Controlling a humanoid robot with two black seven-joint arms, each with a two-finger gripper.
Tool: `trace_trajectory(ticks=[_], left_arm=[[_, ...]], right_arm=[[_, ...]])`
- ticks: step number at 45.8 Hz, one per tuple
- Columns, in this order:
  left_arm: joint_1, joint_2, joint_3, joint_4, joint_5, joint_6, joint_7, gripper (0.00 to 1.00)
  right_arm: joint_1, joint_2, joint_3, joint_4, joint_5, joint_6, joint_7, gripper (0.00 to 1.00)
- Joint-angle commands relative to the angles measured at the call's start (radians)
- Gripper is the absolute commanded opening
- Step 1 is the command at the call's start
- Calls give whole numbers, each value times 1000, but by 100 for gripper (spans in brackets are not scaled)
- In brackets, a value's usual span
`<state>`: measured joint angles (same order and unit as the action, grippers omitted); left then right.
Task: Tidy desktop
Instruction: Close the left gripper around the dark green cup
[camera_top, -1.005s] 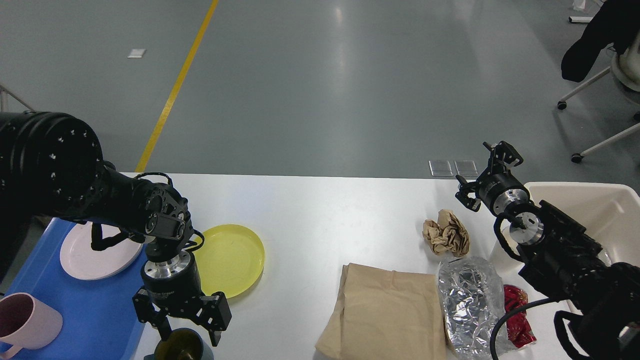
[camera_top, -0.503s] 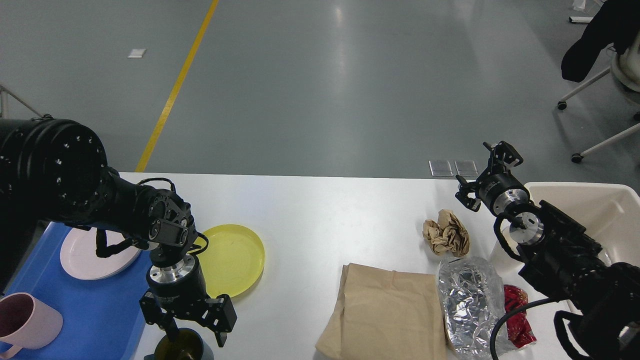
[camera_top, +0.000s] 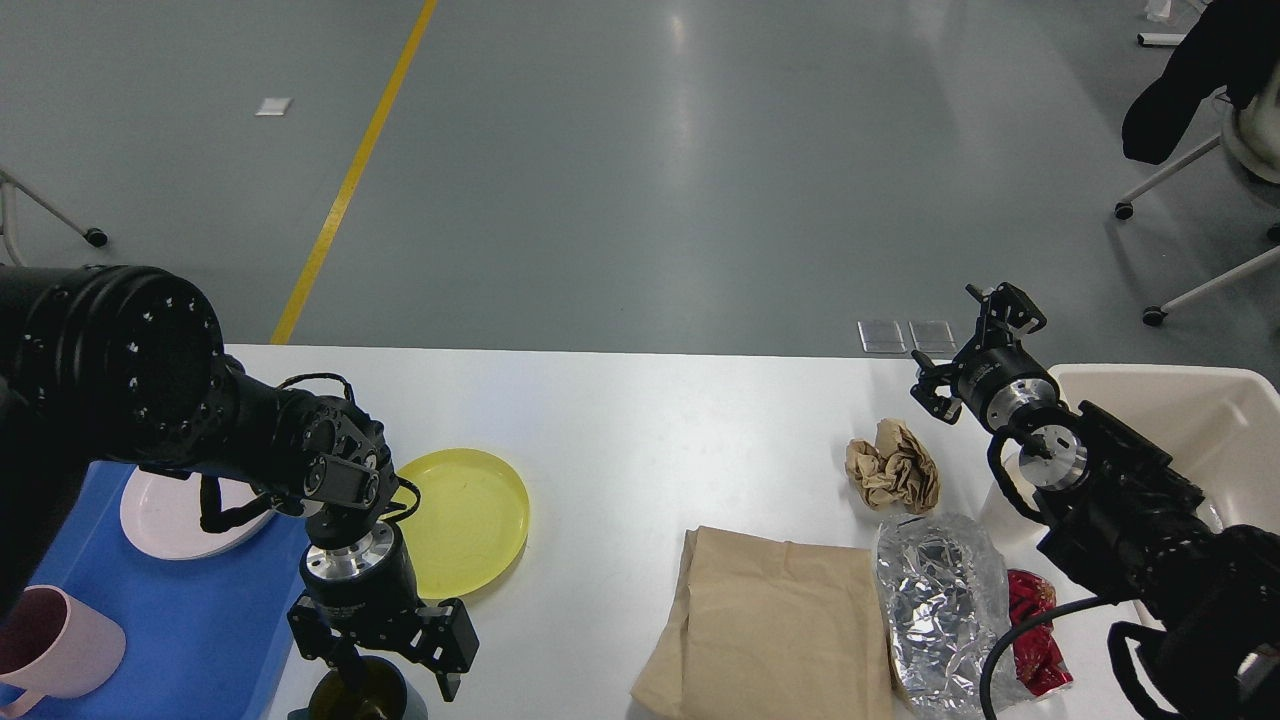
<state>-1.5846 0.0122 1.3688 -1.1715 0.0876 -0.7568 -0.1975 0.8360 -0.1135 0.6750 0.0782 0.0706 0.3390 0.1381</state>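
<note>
Fingers of the left gripper (camera_top: 395, 688) point down, spread wide around the rim of a dark olive mug (camera_top: 362, 695) at the near edge, one finger inside the mouth and one outside; no squeeze shows, so the mug looks not yet gripped. Left of it, a blue plastic tray (camera_top: 200, 630) already carries a pale pink round plate (camera_top: 165, 510) and a pink mug (camera_top: 50, 640), so part of the sorting seems done. A translucent yellow round plate (camera_top: 470, 520) lies just right of the tray on the large white desktop (camera_top: 640, 420), which fills the middle of the view.

Further right, litter is left: a flat brown paper bag (camera_top: 780, 630), a crumpled brown paper ball (camera_top: 893, 465), a crumpled silver foil wrapper (camera_top: 935, 590) and a red wrapper (camera_top: 1035, 630). The right gripper (camera_top: 965, 345) hangs at the far right, fingers apart and holding nothing, beside a beige plastic bin (camera_top: 1200, 410). I judge roughly half remains.
</note>
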Motion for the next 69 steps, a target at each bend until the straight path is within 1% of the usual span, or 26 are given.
trace_trajectory(ticks=[1,17,26,28,33,36,37,40,50,58,62,66,69], left_arm=[[2,0,0,1,1,4,-3,96],[20,-14,-28,1,-6,-1,-3,96],[28,-14,-22,1,-8,1,0,89],[29,-14,-17,1,-8,2,0,86],[32,-14,-14,1,-8,4,1,73],[32,-14,-14,1,-8,4,1,69],[32,-14,-14,1,-8,4,1,64],[32,-14,-14,1,-8,-1,1,55],[26,-9,-11,-7,-8,-15,0,30],[20,-6,1,-10,-8,-15,0,21],[17,-6,19,-11,-8,-15,0,18],[15,-5,21,-14,-8,-16,1,11],[15,-5,27,-14,-8,-27,1,4]], right_arm=[[0,0,0,0,0,0,0,100],[0,0,0,0,0,0,0,100],[2,0,0,0,0,0,0,100],[2,0,0,0,0,0,0,100],[0,0,0,0,0,0,0,100],[0,0,0,0,0,0,0,100],[2,0,0,0,0,0,0,100],[2,0,0,0,0,0,0,100],[2,0,0,0,0,0,0,100],[2,0,0,0,0,0,0,100],[2,0,0,0,0,0,0,100],[0,0,0,0,0,0,0,100],[0,0,1,0,0,0,0,100]])
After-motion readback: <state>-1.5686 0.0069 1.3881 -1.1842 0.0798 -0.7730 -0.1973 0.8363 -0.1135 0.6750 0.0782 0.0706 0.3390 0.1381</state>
